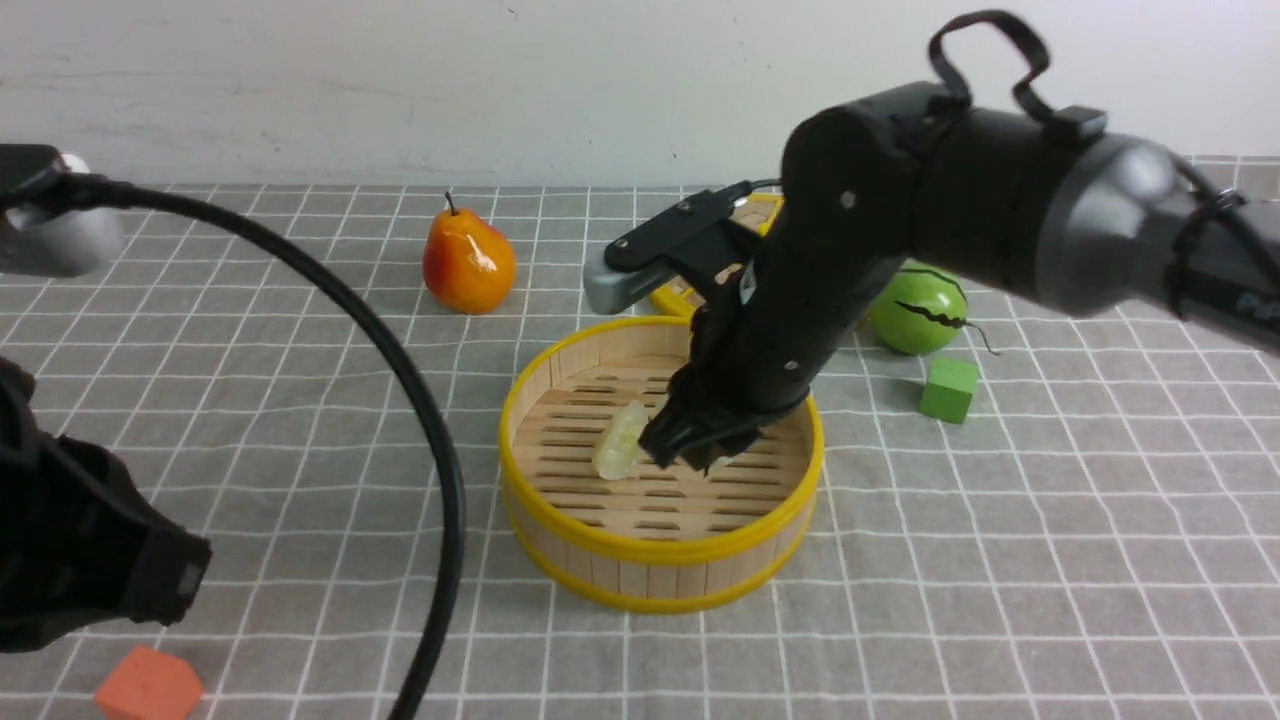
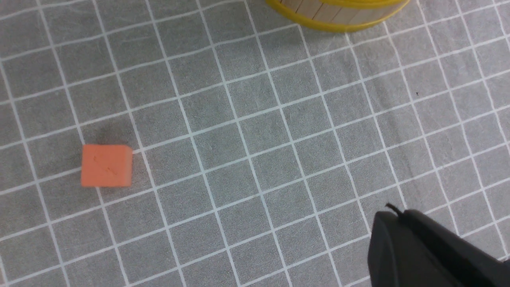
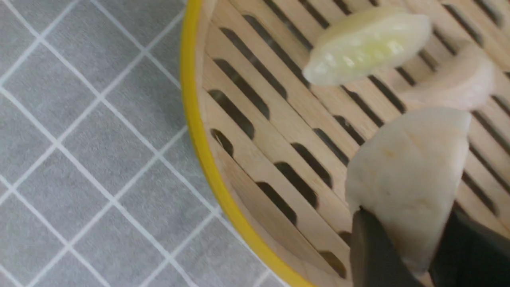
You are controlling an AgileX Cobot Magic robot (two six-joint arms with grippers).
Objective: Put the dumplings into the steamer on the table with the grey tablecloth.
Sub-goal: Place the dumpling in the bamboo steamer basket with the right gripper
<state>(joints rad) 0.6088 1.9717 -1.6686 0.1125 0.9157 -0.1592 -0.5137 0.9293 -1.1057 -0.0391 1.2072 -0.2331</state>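
Pinching a cream dumpling (image 3: pixel 406 187) between fingers (image 3: pixel 370 247) closed on its lower edge, the right tool (image 1: pixel 698 447) hangs low inside the steamer (image 1: pixel 650 548). A green dumpling (image 1: pixel 622 440) lies on the slats just beside that tool, and another dumpling (image 3: pixel 454 79) lies near it. The steamer stands on the tabletop's grey cloth (image 1: pixel 1000 560). The left tool (image 2: pixel 418 247) is well apart, and it is fully shut.
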